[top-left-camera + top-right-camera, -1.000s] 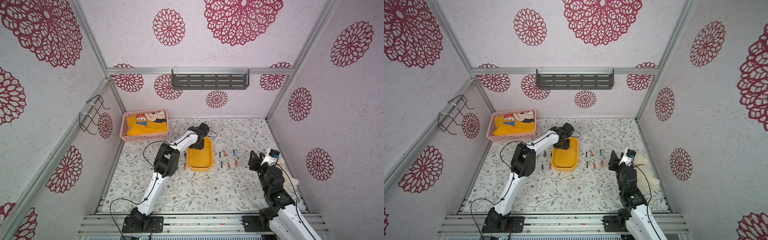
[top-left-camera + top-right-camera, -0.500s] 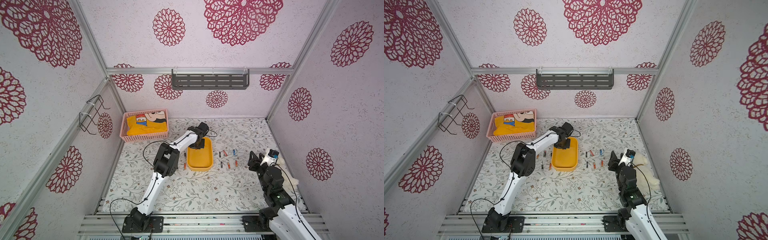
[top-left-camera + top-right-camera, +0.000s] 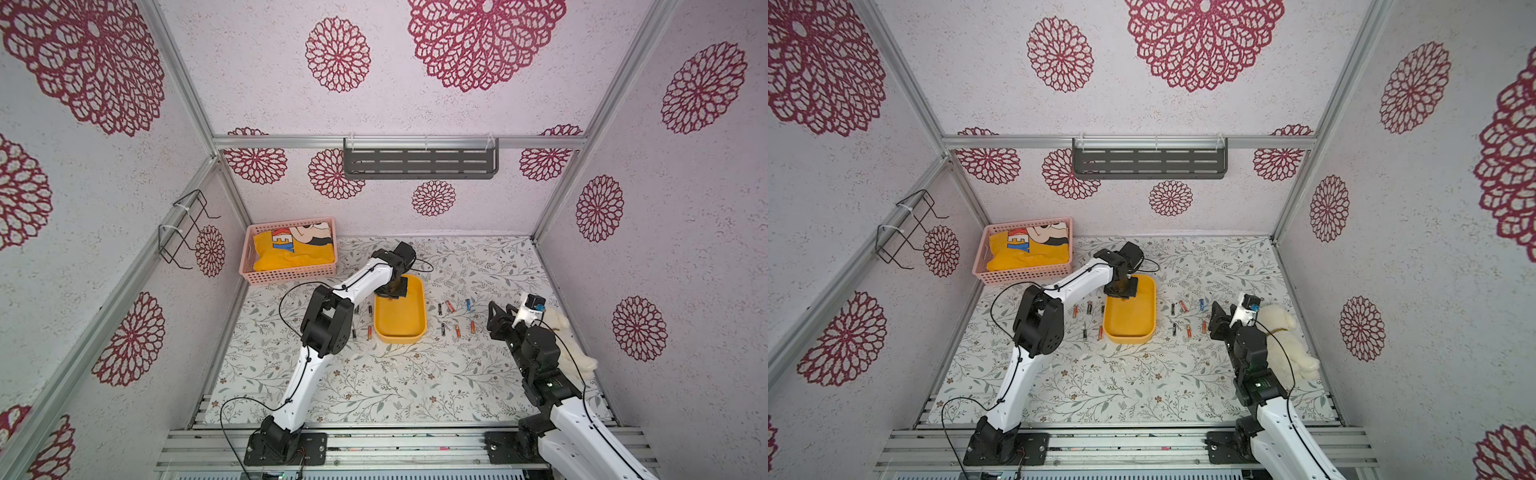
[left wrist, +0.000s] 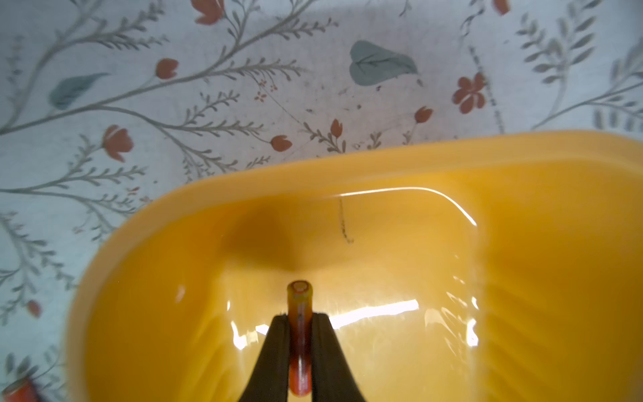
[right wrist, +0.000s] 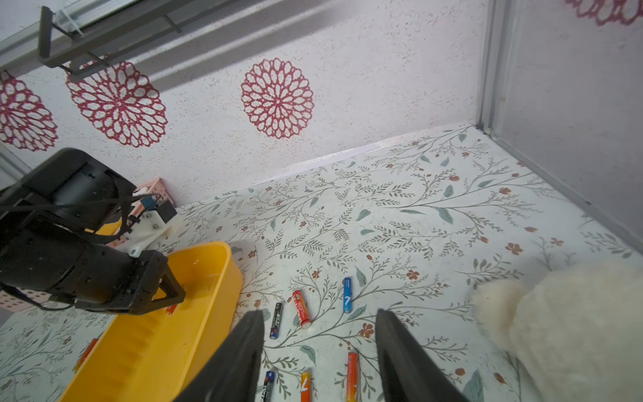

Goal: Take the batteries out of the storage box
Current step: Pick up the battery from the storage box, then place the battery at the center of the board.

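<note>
- Far left in both top views, a pink basket (image 3: 291,275) stands by the back wall, well apart from the work.
- Next, loose batteries (image 3: 1089,307) lie on the flowered table (image 3: 374,386), just left of the storage box (image 3: 401,320).
- The left gripper (image 4: 301,316) reaches down into the far end of the storage box, its jaws closed tight on one orange battery (image 4: 300,334).
- That battery's long axis runs along the fingers. Its metal end pokes past the tips toward the box's end wall. We cannot tell whether it touches the floor.
- The visible rest of the box looks empty, so we judge this the last one. It must clear the wall before moving sideways.
- Right of the box, six more batteries (image 3: 457,331) lie on the table.
- The right gripper (image 5: 319,312) hovers near them, jaws partly apart and holding nothing. It is well apart from the box, so the left arm is nearer.
- Far right, a white plush toy (image 3: 1283,332) lies beside the right arm.
</note>
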You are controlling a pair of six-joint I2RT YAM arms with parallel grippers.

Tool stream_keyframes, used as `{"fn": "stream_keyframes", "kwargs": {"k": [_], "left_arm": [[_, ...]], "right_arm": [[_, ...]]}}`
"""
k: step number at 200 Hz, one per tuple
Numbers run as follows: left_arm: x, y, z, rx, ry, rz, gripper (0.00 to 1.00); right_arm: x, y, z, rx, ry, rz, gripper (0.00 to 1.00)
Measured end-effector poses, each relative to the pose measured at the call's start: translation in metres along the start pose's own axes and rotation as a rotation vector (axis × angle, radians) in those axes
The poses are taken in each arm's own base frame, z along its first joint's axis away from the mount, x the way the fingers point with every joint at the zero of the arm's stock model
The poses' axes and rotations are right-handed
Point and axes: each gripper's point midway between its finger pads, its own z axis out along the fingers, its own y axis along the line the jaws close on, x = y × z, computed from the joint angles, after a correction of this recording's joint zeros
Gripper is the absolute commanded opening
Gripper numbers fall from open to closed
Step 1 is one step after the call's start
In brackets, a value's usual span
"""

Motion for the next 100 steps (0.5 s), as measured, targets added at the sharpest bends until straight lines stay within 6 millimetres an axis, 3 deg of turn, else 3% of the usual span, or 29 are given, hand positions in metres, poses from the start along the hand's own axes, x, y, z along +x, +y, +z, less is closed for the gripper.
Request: {"fn": "stream_keyframes", "kwargs": {"k": [33, 58, 78, 100], "left_arm": [[-0.004, 0.018, -0.072, 0.027, -0.103, -0.02, 0.0], [0.008, 0.053, -0.11, 0.02, -0.159, -0.061, 0.0], [0.033, 0.096, -0.107, -0.016, -0.147, -0.117, 0.0], [0.076, 0.14, -0.073, -0.068, -0.048, -0.179, 0.0]], "right_arm": [[0.012, 0.016, 0.009, -0.082, 0.045, -0.005, 0.57], [0.026, 0.032, 0.014, -0.15, 0.094, -0.021, 0.58], [0.033, 0.052, 0.014, -0.222, 0.122, -0.05, 0.59], [0.036, 0.077, 0.012, -0.301, 0.134, -0.094, 0.59]]}}
